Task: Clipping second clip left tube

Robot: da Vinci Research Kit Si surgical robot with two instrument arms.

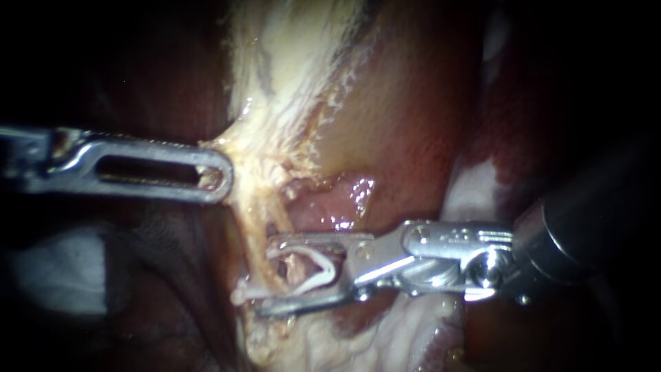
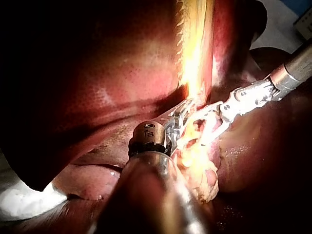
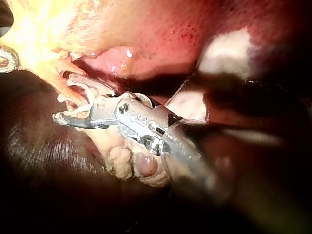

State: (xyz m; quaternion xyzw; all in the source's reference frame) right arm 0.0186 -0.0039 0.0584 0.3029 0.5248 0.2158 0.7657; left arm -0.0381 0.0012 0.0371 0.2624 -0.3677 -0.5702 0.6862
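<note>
A surgical lab is indicated by a liver (image 2: pixel 97 73) beside white underlay (image 2: pixel 19 204), worked on by the left instrument (image 1: pixel 213 176) and right instrument (image 1: pixel 275 274).

Clip (image 1: pixel 310 272): white, V-shaped, legs spread, apex pointing toward the shaft of the right instrument (image 1: pixel 268 275), one leg seated against each jaw. Open end faces the tube (image 1: pixel 256 238).

Tube: pale yellow, thin, glistening strand running down from the fatty tissue. It passes between the clip's legs near their tips; the legs are not closed on it.
</note>
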